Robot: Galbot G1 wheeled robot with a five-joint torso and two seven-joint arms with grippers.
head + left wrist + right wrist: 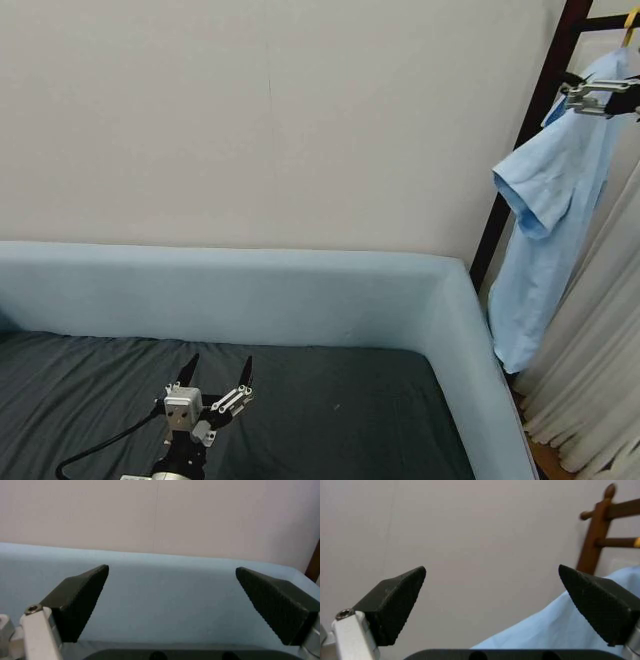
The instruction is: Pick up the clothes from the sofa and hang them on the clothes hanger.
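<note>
A home room: a light-blue sofa (300, 300) against a plain wall (270, 120), a shirt (545, 230) hanging at a wooden rack (487, 245), curtains (600, 400).

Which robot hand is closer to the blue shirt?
Right. The right gripper is up beside the blue shirt hanging on the rack. The left gripper is low over the sofa seat, far from it.

We see a sofa (300, 290) with a pale blue back and arm. Its dark grey seat cushion (340, 400) spreads beneath and beyond the left fingers (246, 372), and the back rises past their tips. Beside the right fingers (588, 98) stands a dark wooden clothes rack (492, 245). A light blue shirt (550, 220) hangs from it, its shoulder next to those fingers.
</note>
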